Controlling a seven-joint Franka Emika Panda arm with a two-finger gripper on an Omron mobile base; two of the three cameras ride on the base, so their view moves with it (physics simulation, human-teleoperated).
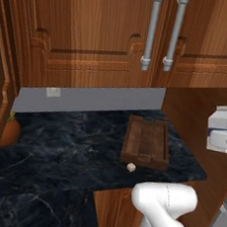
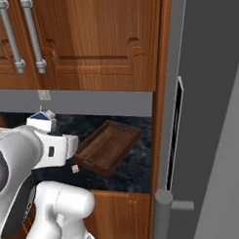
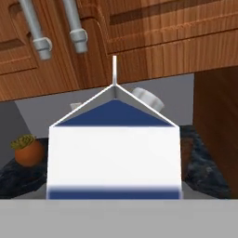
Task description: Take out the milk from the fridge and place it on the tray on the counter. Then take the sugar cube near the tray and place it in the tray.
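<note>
My gripper (image 1: 223, 133) is shut on the milk (image 1: 224, 117), a white gable-top carton with a blue mark, held upright in the air to the right of the counter (image 1: 72, 146). From the right base the milk (image 2: 42, 120) sits just past my white hand, left of the tray (image 2: 107, 146). The milk (image 3: 114, 153) stands close in the hand view and hides my fingertips. The dark brown tray (image 1: 146, 141) lies empty on the counter's right part. The sugar cube (image 1: 130, 167) (image 2: 75, 168) rests just in front of the tray's near rim. The grey fridge (image 2: 209, 113) stands at the right.
Brown wall cabinets with grey bar handles (image 1: 164, 31) hang over the counter. An orange pot with a plant (image 1: 9, 129) (image 3: 29, 151) sits at the counter's far left. A wooden side panel (image 2: 159, 91) separates counter and fridge. A wall outlet (image 1: 53, 92) is on the grey backsplash.
</note>
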